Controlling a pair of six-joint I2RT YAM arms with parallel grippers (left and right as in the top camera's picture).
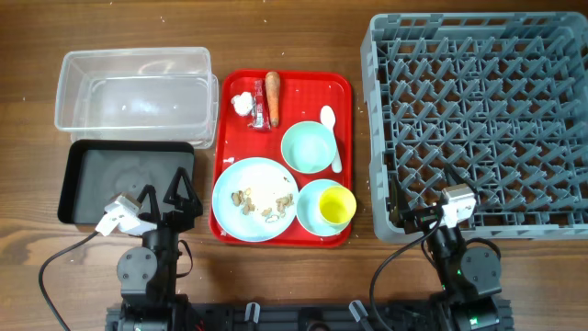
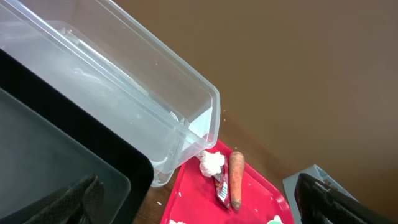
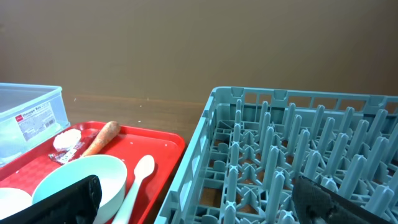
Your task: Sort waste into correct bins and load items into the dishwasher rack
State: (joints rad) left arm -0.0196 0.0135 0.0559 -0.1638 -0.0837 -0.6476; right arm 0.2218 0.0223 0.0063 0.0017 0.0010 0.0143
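Table: brown wood grain, a single surface. We count four items lying directly on it.

1. Clear tub, far left.
2. Black tray, near left, its far edge against the tub's near side.
3. Red tray, centre; its left rim meets the tub's right end and lies just beside the black tray.
4. Grey rack, right. We note a strip of bare wood between it and the red tray.

rack cropped right, wrapper print unreadable
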